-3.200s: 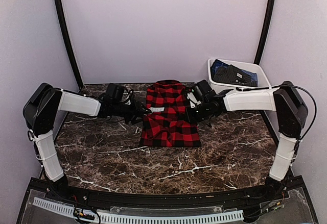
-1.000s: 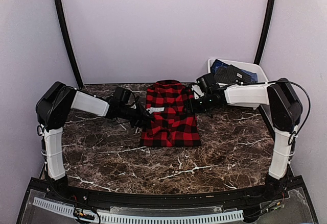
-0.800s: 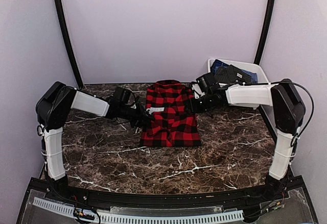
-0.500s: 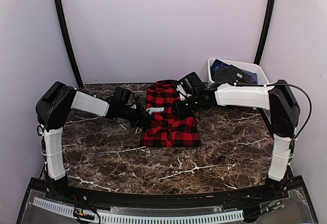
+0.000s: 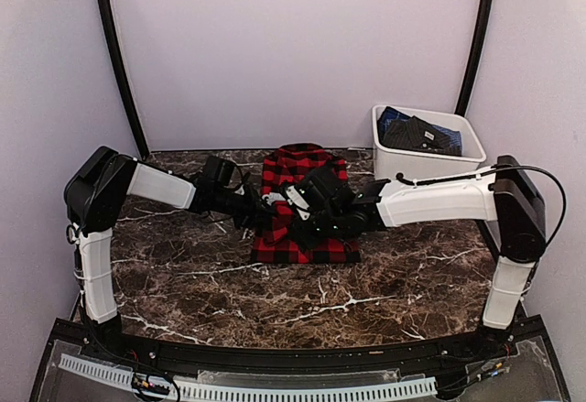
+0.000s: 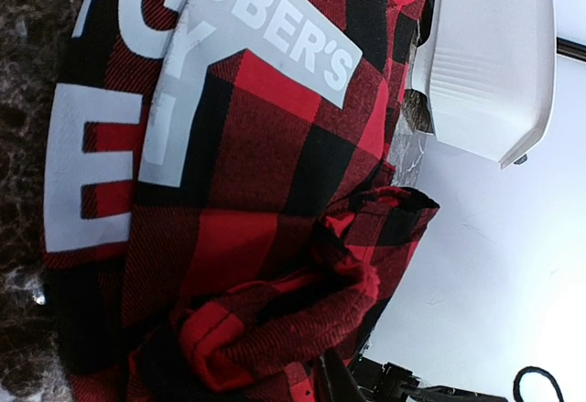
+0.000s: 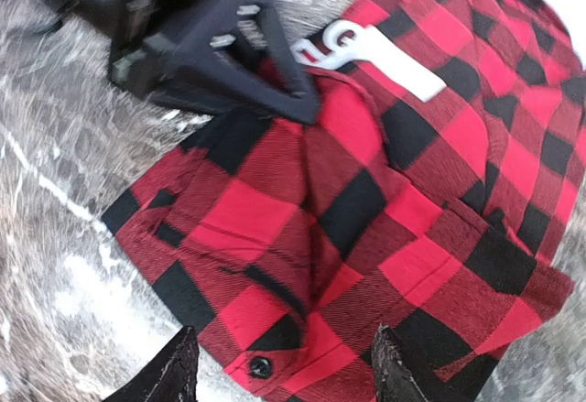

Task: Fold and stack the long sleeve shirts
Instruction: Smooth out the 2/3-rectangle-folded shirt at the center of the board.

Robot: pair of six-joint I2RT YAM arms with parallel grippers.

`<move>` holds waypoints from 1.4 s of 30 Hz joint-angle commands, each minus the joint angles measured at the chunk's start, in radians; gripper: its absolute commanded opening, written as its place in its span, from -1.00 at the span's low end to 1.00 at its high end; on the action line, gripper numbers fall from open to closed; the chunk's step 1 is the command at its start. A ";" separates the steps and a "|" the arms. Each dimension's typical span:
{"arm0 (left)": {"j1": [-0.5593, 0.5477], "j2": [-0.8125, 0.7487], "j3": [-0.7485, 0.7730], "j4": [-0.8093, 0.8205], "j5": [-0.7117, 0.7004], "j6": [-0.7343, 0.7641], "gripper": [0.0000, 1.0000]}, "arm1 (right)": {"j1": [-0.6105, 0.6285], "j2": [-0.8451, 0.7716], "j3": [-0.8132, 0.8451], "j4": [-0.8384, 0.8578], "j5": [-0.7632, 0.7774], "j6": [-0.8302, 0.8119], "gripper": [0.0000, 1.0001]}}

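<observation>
Right gripper [image 7: 286, 333] is open and holds nothing. Its two fingers [image 7: 179, 370] are spread wide and hang just above the red-and-black shirt [image 7: 412, 173]. The shirt lies in a loose, rumpled block in the middle of the table [image 5: 385, 274], a bit toward 12 o'clock. The right gripper is over the shirt's 8 o'clock part, near a small button [image 7: 261, 366] by the edge.

Left gripper [image 7: 307, 109] is at the shirt's 9 o'clock edge, just beside the white label [image 7: 366, 49]. Its tips look pressed together on the cloth, so I think it is pinching that edge. A white tub [image 5: 403, 159] with dark clothes [image 5: 417, 135] in it sits at 2 o'clock, well apart from the shirt.

I think the job now is for the right gripper to grab that same edge, so both can fold the shirt over. To do it well, it should go down slowly to the edge near the button. One finger should slide under the cloth and one should go on top. It should pinch all the layers, not just the top one, or the block may come apart. It should keep off the left gripper so they do not bump. Then both should lift together, at the same height, and carry the edge toward 3 o'clock. Lay it down so the edges line up.
</observation>
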 commanded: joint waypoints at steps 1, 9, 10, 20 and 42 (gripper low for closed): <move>0.005 -0.037 0.006 0.018 0.022 -0.007 -0.67 | 0.044 0.026 0.027 0.021 0.131 -0.140 0.24; 0.005 -0.037 0.011 0.015 0.024 -0.010 -0.67 | 0.051 0.104 0.071 0.038 0.181 -0.213 0.19; 0.005 -0.037 0.012 0.015 0.023 -0.010 -0.67 | 0.051 0.115 0.080 0.040 0.176 -0.216 0.17; 0.005 -0.037 0.012 0.009 0.020 -0.008 -0.66 | 0.048 0.184 0.145 0.074 0.150 -0.215 -0.15; 0.088 -0.115 0.032 -0.104 -0.059 0.145 0.07 | -0.211 0.204 0.069 0.124 -0.220 0.329 -1.00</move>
